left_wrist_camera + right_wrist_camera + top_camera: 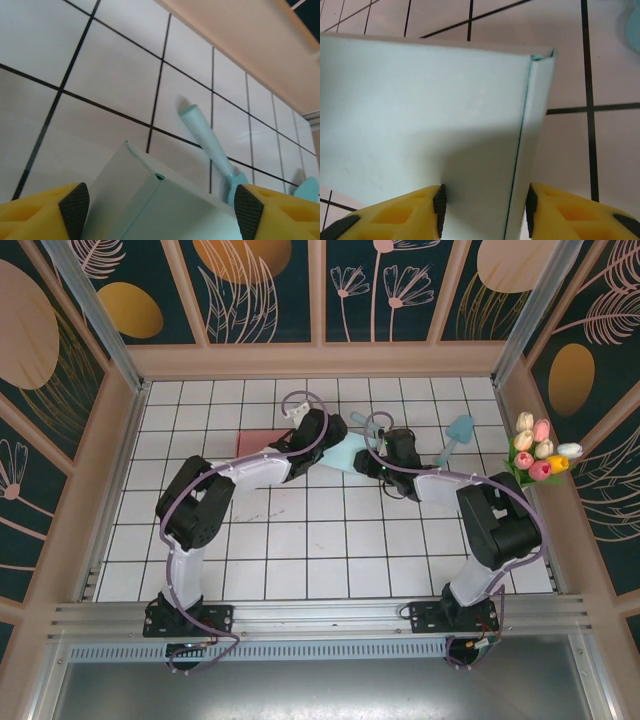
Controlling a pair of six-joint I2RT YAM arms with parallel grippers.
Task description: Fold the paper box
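Slipping is the main risk at this moment. On the left, the left gripper (161,207) is spread wide with the paper box (345,453) between its pads. I cannot tell if the pads touch the paper, so I judge this side is not held firmly. If the left arm pushes a flap now, the box can turn or slide over the smooth tiled table (300,540) instead of folding. A teal tool (205,140) lies on the table very near the far edge of the box, and a sliding box could knock it. On the right, the right gripper (485,205) is partly open, its fingers apart on either side of the box's creased edge. A strong squeeze there can crush or tear the thin paper, or bend it in a wrong place.

The box is pale mint and made of thin card. It is partly raised, with one sharp fold line and a small notch at the corner. It sits toward the far side of the table, between the two grippers.
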